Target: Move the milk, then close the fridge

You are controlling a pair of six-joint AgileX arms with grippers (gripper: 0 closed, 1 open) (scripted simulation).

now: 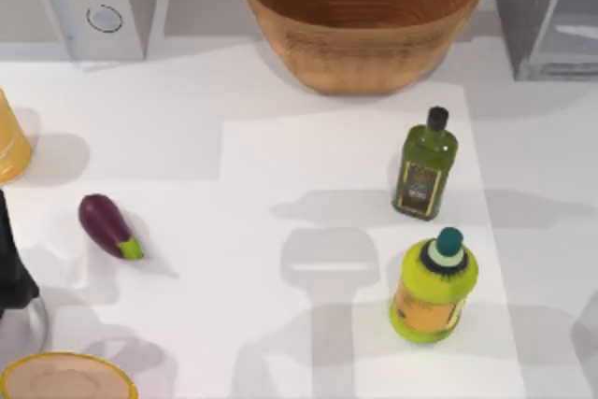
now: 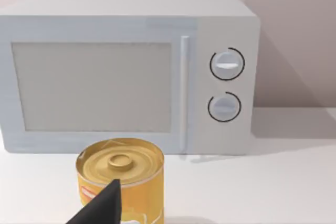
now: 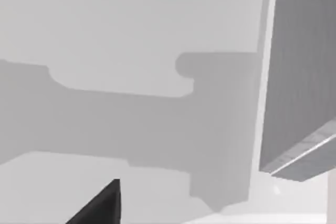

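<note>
Right gripper [image 3: 102, 203] beside the fridge [image 3: 299, 72], finger spread impossible to tell — door-closing step, needs a push.

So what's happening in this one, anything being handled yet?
Nothing is held at this moment. The fridge stands at the table's far right corner, and no milk carton shows on the table. The left arm sits at the left edge, its wrist camera facing the microwave and a yellow can. An oil bottle, a yellow-green bottle, an eggplant and a basket stand untouched.
</note>
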